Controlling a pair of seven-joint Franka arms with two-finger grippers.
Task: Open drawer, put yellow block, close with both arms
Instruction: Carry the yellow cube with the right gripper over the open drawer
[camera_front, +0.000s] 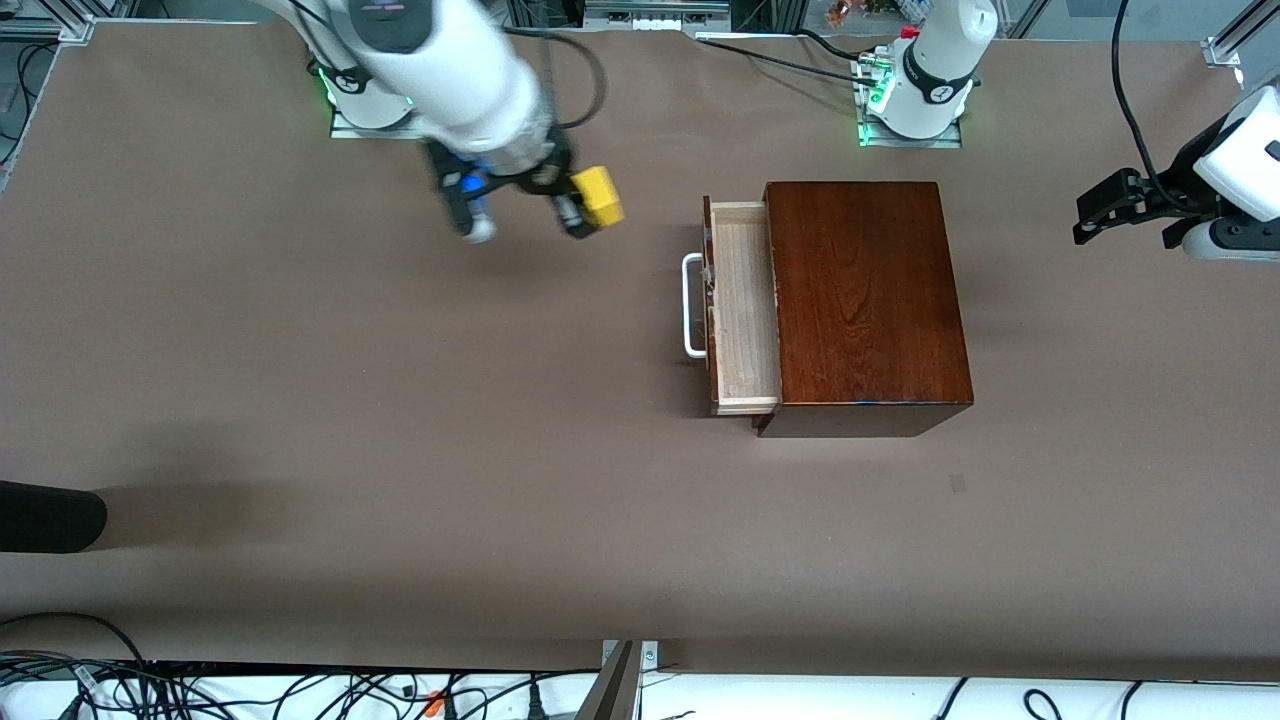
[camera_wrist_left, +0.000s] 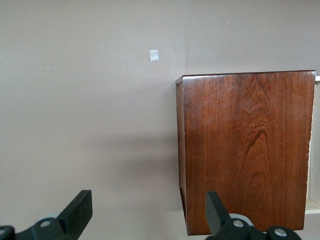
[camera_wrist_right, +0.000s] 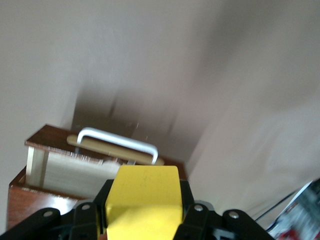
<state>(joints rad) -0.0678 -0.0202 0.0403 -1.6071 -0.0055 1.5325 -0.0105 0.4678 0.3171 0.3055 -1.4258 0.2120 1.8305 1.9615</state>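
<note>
Front view: the right gripper (camera_front: 590, 205) hung over the surface (camera_front: 300, 400), fingers clamping the yellow block (camera_front: 598, 196); the drawer (camera_front: 742, 300) stood pulled out. Left wrist view: the left gripper (camera_wrist_left: 147, 215) waited with fingers spread, near the wooden box (camera_wrist_left: 245, 150). Right wrist view: block (camera_wrist_right: 142, 200) gripped off to the side of the drawer's handle (camera_wrist_right: 117, 141).

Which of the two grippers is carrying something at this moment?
The right gripper, up over bare table toward the right arm's end, is shut on the yellow block. The left gripper, waiting past the wooden box, has open jaws with nothing between them.
</note>
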